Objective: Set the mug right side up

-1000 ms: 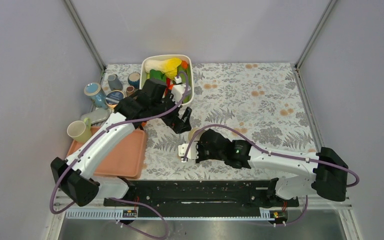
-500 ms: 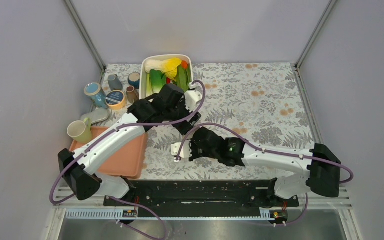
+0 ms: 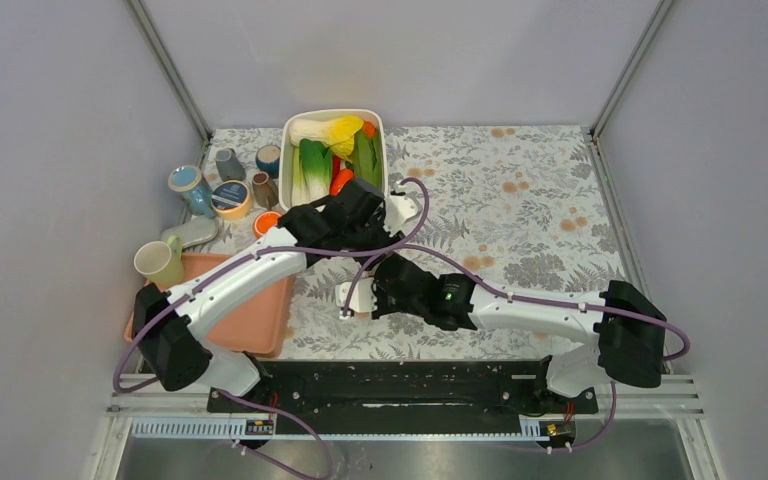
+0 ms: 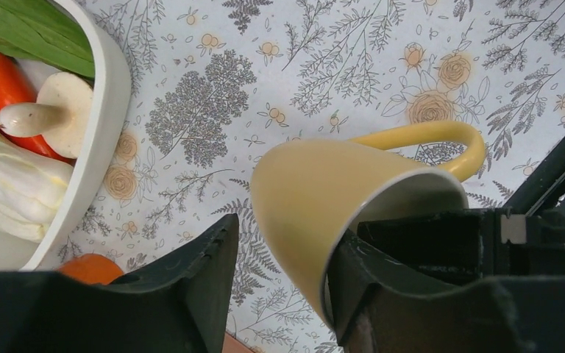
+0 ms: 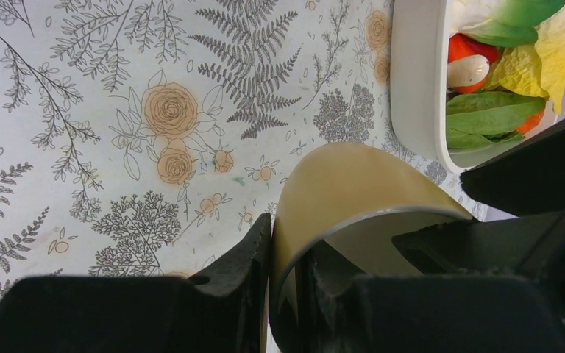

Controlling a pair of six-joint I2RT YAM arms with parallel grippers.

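Note:
The pale yellow mug (image 4: 324, 198) lies tilted above the flowered table, handle (image 4: 441, 136) to the near right side and mouth toward both wrists. My right gripper (image 5: 288, 235) is shut on the mug (image 5: 353, 184), with one finger (image 5: 250, 257) outside the wall and the other inside the rim. My left gripper (image 4: 287, 232) straddles the opposite wall. Its right finger (image 4: 382, 294) is at the rim, while its left finger (image 4: 206, 272) stands a gap away from the mug, so the jaws are open. From the top camera, the left gripper (image 3: 380, 238) and the right gripper (image 3: 385, 285) meet mid-table and hide the mug.
A white bin (image 3: 287, 135) of vegetables stands just behind the grippers, its wall (image 4: 110, 88) close to the mug. An orange tray (image 3: 250, 310) lies at the left, with several cups (image 3: 192, 190) and another mug (image 3: 160, 262) beyond it. A small orange piece (image 3: 267, 222) sits beside the bin.
My left arm swung right and down onto the mug, and its jaws narrowed around the wall. My right arm carried the mug a little to the left.

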